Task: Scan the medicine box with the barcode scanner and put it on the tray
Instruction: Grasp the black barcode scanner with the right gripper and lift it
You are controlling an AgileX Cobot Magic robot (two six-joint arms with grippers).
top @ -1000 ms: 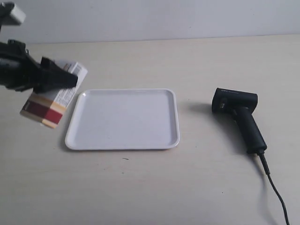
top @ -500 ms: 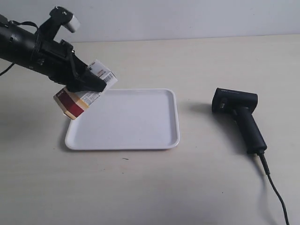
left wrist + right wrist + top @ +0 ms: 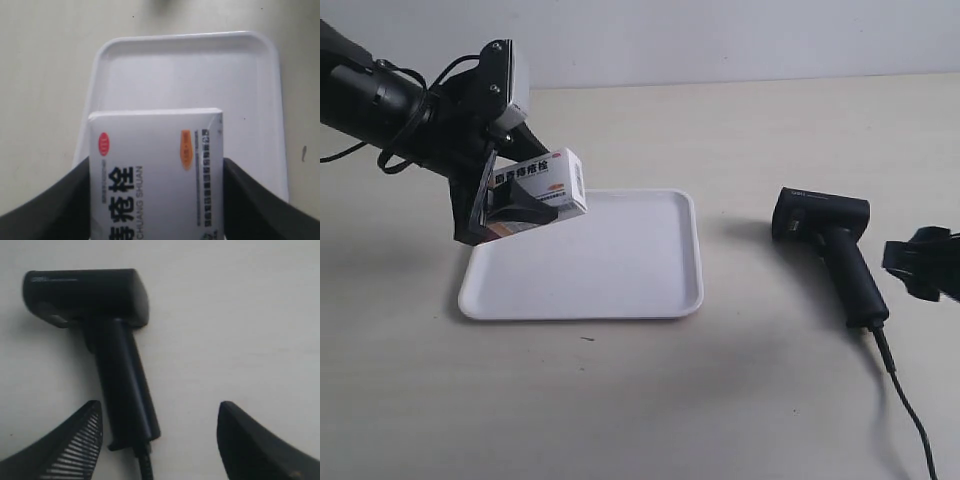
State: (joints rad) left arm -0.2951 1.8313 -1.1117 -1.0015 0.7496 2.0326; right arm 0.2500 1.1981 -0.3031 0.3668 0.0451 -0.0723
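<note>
The left gripper (image 3: 156, 200) clamps the medicine box (image 3: 542, 182) above the tray's (image 3: 650, 300) left edge. The right gripper (image 3: 160, 440), spread, nears the barcode scanner (image 3: 840, 250) lying toward the table's right edge; grasping its handle likely follows.

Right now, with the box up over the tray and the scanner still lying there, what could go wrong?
The left claw holds the medicine box above the tray; releasing now would skip the scan. The right claw is open and sits off to one side of the barcode scanner handle, so closing may miss it. The cable could snag on lifting.
</note>
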